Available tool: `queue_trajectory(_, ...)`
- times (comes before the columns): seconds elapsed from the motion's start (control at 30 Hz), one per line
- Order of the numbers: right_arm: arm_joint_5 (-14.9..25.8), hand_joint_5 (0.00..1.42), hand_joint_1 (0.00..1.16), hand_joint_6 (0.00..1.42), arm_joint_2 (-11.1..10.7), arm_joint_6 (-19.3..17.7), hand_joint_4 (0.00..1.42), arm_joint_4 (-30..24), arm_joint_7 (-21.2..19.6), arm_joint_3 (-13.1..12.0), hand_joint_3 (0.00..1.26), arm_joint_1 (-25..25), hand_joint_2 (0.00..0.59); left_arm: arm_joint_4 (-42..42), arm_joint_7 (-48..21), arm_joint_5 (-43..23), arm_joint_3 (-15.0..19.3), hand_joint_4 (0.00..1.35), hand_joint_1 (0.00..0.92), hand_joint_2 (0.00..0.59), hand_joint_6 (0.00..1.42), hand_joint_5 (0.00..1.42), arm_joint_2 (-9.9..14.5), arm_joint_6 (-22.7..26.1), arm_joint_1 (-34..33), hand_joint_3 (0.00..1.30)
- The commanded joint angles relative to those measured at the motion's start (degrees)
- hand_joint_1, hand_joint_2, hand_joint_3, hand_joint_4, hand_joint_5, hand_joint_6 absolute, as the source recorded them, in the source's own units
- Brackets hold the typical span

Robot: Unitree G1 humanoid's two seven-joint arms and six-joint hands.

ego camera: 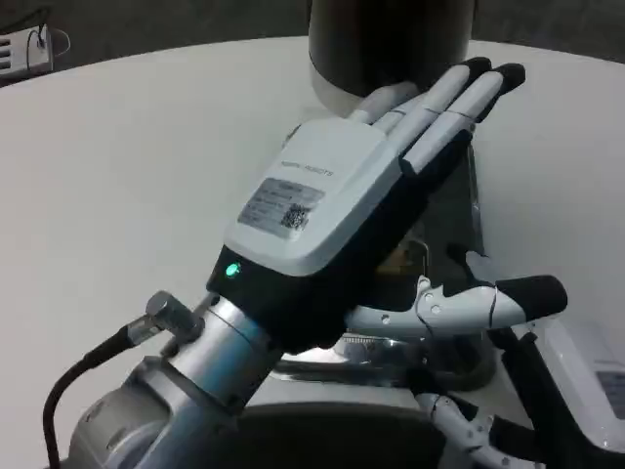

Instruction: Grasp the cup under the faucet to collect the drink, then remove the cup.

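My left hand (332, 205) is raised in the middle of the head view, white back up. Its fingers (459, 98) stretch straight toward the drink dispenser (391, 49), a dark cylinder on a white base at the table's far side. Its thumb (508, 298) sticks out to the right, apart from the fingers, and nothing shows in its grasp. The hand and forearm hide the space under the faucet, so I cannot make out the cup. My right hand (586, 386) is at the lower right edge, cut off by the frame, with only part of its white back and dark fingers showing.
A shiny metal tray or base (459, 366) lies under my left hand in front of the dispenser. A white power strip (24, 49) sits at the far left edge. The white round table (127, 176) spreads out to the left.
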Motion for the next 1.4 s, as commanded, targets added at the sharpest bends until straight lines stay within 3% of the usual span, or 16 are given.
queue_trajectory(0.03, 0.43, 0.12, 0.30, 0.25, 0.20, 0.55, 0.05, 1.54, -0.12, 0.24, 0.03, -1.52, 0.351, -0.82, -1.46, 0.52, -0.24, 0.00, 0.000, 0.138, 0.06, 0.13, 0.38, -0.32, 1.34, 0.05)
queue_trajectory(0.47, 1.95, 0.11, 0.30, 0.24, 0.54, -0.02, 0.04, 4.15, -0.70, 0.78, 0.01, -5.06, 0.334, -1.64, -1.61, 0.75, 0.97, 0.00, 0.000, 0.143, 0.06, 0.13, 0.23, 0.15, 1.82, 0.05)
queue_trajectory(0.67, 3.49, 0.11, 0.30, 0.22, 0.87, 0.33, 0.04, 4.30, -0.31, 0.78, 0.01, -6.01, 0.334, -2.36, 2.79, 2.15, 2.51, 0.00, 0.000, 0.145, 0.00, 0.07, -1.42, -0.64, 3.27, 0.00)
queue_trajectory(0.87, 4.93, 0.11, 0.29, 0.22, 1.33, 0.61, 0.04, 4.77, -0.14, 1.07, 0.01, -6.44, 0.334, -3.37, 9.91, 2.65, 6.33, 0.00, 0.000, 0.156, 0.00, 0.04, -3.09, -2.58, 6.70, 0.00)
queue_trajectory(1.07, 6.98, 0.11, 0.30, 0.22, 1.30, 0.02, 0.03, 5.40, -0.07, 1.11, 0.01, -7.04, 0.329, -4.91, 14.02, 2.89, 10.60, 0.00, 0.000, 0.156, 0.00, 0.04, -3.48, -3.13, 11.36, 0.00)
queue_trajectory(1.4, 14.06, 0.12, 0.36, 0.26, 0.37, -1.66, 0.03, 8.62, 0.75, 0.24, 0.00, -8.69, 0.304, -7.72, 19.22, 5.53, 14.31, 0.00, 0.000, 0.157, 0.00, 0.04, -3.87, -6.38, 27.57, 0.00)
